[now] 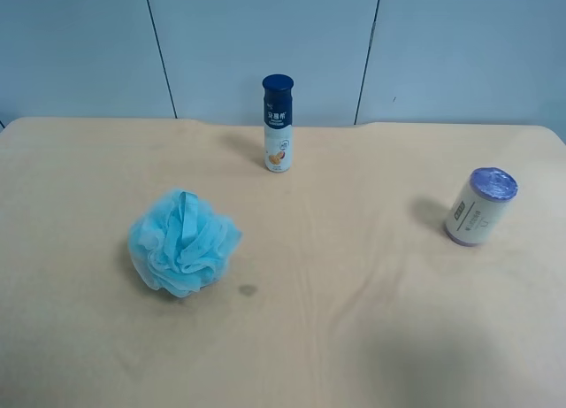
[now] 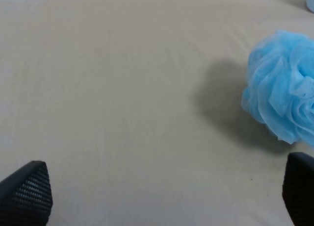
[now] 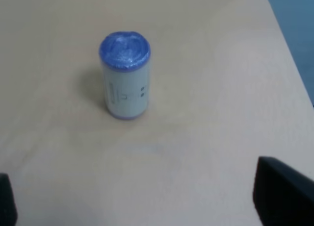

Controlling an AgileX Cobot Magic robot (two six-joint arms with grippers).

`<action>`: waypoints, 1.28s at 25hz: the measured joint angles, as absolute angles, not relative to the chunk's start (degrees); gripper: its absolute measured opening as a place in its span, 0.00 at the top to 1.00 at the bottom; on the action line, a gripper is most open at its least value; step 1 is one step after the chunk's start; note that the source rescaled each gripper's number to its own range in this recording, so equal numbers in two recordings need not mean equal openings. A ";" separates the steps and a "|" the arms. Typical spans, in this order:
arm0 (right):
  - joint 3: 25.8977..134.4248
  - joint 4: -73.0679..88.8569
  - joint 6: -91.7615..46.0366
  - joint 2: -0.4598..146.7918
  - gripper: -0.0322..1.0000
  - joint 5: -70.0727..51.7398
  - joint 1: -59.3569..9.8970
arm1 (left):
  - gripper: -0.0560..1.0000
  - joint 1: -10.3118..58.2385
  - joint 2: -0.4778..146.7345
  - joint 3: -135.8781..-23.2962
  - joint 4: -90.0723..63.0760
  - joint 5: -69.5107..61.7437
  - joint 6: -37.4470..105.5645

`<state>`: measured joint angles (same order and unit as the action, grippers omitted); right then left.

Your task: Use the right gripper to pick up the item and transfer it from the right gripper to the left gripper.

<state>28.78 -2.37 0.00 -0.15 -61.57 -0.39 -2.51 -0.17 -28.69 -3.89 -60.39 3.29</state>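
Pouf (image 1: 183,242), bottle (image 1: 278,123) and roll (image 1: 480,206) stand well apart on the table (image 1: 354,319), the roll on end at far right. Only the wrist views show the hands: left hand (image 2: 162,196) spread wide near the pouf, right hand (image 3: 144,199) spread wide short of the roll, both empty.

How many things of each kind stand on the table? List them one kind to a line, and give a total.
bath pouf, light blue: 1
bottle, white with a navy cap: 1
roll, cream label with purple ends: 1
Total: 3
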 joint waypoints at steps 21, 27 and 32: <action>28.78 -2.32 0.00 -0.15 0.16 -61.57 -0.39 | 0.15 -2.51 -0.17 -28.69 -3.89 -60.34 3.29; 28.78 -2.19 0.00 -0.15 0.16 -61.57 -0.39 | 0.15 -2.51 -0.17 -28.69 -3.89 -60.34 3.29; 28.78 -1.89 0.00 -0.15 0.16 -61.57 -0.39 | 0.15 -2.51 -0.17 -28.69 -3.89 -60.34 3.29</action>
